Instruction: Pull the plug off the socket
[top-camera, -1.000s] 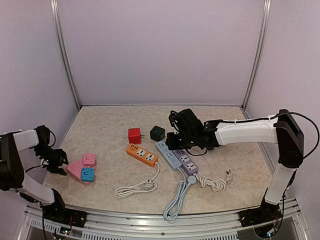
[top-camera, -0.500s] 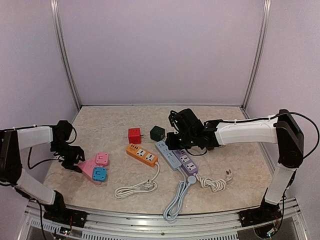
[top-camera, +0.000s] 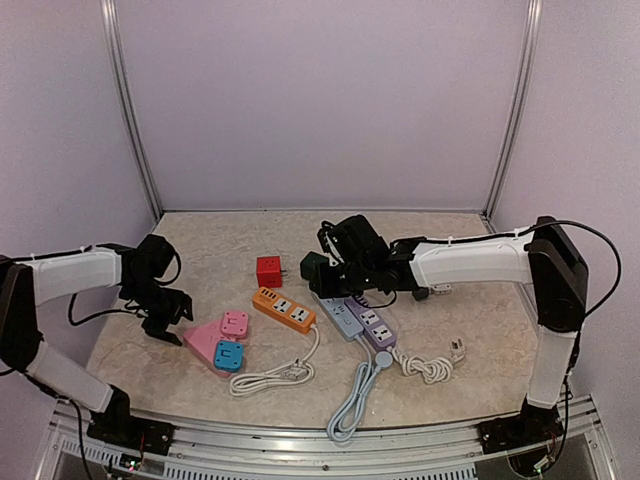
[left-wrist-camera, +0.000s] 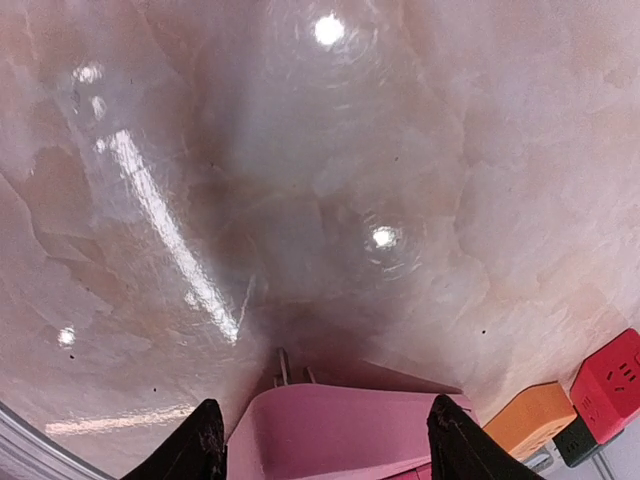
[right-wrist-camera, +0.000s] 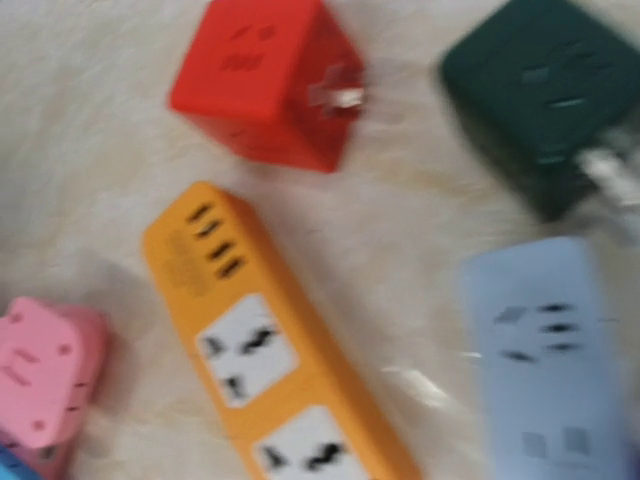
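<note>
The pink triangular socket (top-camera: 205, 343) lies at the front left with a pink plug (top-camera: 234, 323) and a blue plug (top-camera: 228, 355) seated in it. My left gripper (top-camera: 172, 330) is at its left corner. In the left wrist view the pink socket (left-wrist-camera: 340, 435) fills the gap between my black fingers (left-wrist-camera: 205, 445), its metal prongs poking out ahead. My right gripper (top-camera: 322, 262) hovers over the dark green cube (top-camera: 313, 270). Its fingers do not show in the blurred right wrist view, which catches the pink plug (right-wrist-camera: 40, 370) at the lower left.
A red cube adapter (top-camera: 268, 271), an orange power strip (top-camera: 283, 308), a light blue strip (top-camera: 337, 310) and a purple strip (top-camera: 372, 325) lie mid-table. Their cords (top-camera: 270, 375) coil toward the front edge. A black plug (top-camera: 420, 293) rests behind the right arm.
My left gripper has slid right, and the pink socket with both plugs has come along with it. My right arm has swung left over the dark green cube.
</note>
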